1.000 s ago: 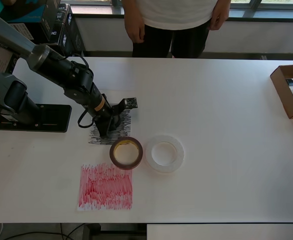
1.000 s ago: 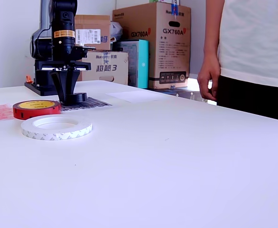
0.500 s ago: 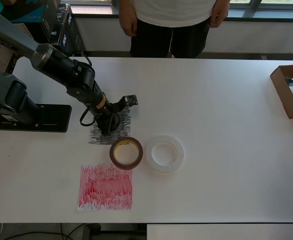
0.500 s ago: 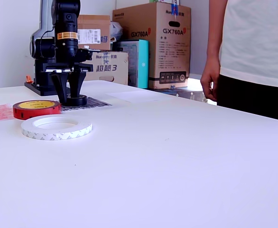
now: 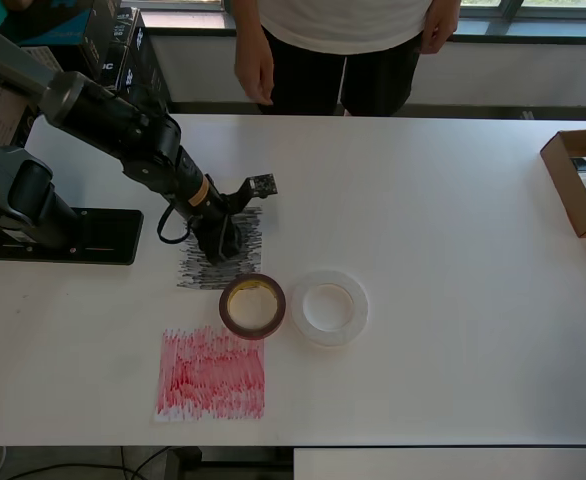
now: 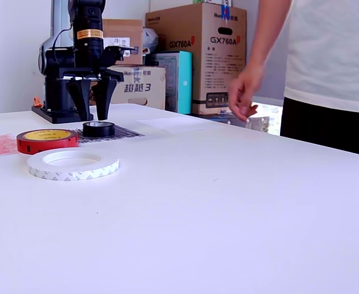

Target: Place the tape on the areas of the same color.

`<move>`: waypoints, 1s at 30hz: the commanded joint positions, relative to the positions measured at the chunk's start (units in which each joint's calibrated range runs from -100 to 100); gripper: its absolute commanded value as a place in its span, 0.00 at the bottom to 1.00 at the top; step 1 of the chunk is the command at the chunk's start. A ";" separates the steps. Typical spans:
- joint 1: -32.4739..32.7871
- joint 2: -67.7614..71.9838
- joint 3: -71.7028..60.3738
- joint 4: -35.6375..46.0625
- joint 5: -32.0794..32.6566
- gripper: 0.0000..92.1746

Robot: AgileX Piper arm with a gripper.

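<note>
The small black tape roll lies flat on the black scribbled patch. My gripper hangs just above the roll, open, with its fingers straddling the space over it and nothing held. In the overhead view the gripper covers the roll. The reddish-brown roll lies just below the black patch, touching the large white roll on its right. The red scribbled patch is bare near the front edge. A faint white sheet lies beyond the black patch in the exterior view.
A person stands at the far side of the table with one hand held out over its edge. A cardboard box sits at the overhead view's right edge. The arm's base plate is on the left, with cartons behind the table.
My gripper has opened and risen off the black roll, which stays on the black patch. The person's hand has come forward toward the table.
</note>
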 commanded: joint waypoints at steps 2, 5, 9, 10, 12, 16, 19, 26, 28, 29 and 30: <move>0.16 -6.91 0.00 0.58 0.66 0.52; -0.15 -10.56 -0.18 0.58 0.82 0.52; -1.65 -11.96 -1.00 0.58 0.99 0.52; -2.05 -11.96 -1.18 0.58 0.99 0.52; -3.31 -11.87 -2.00 0.58 1.81 0.53; -5.12 -9.34 -7.09 0.67 7.70 0.53; -5.99 -4.48 -12.45 0.75 11.63 0.53; -6.78 9.08 -22.90 7.97 13.35 0.53; -6.78 12.08 -24.17 10.85 13.35 0.53; -6.78 13.29 -24.26 11.87 13.27 0.53; -6.78 14.23 -24.17 12.29 13.10 0.53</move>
